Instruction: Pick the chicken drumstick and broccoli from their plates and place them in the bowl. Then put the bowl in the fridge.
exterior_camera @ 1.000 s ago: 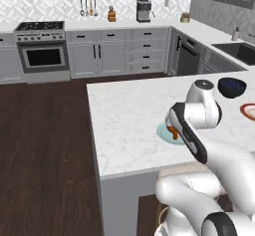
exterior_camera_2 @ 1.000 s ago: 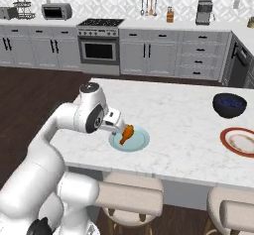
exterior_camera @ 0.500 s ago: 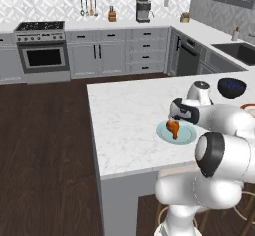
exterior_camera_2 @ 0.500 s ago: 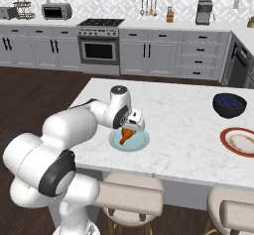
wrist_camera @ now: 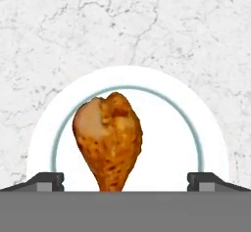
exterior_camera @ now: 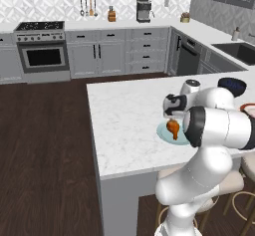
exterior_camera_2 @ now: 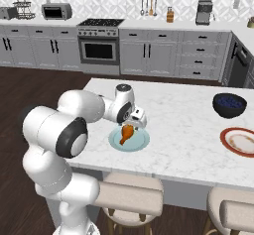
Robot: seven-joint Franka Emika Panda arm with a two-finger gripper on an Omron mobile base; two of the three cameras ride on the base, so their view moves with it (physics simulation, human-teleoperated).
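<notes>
The hand (wrist_camera: 125, 179) has come down over the chicken drumstick (wrist_camera: 109, 139) (fingers wide, nothing grasped), ready for picking.

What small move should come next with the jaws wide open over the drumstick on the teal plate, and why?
Probably lower the gripper straight down and close. In the hand view the chicken drumstick lies on the light plate, its narrow end between the two wide-open jaws, not yet gripped. The base views show the hand right above the drumstick, so little sideways correction seems needed.
</notes>
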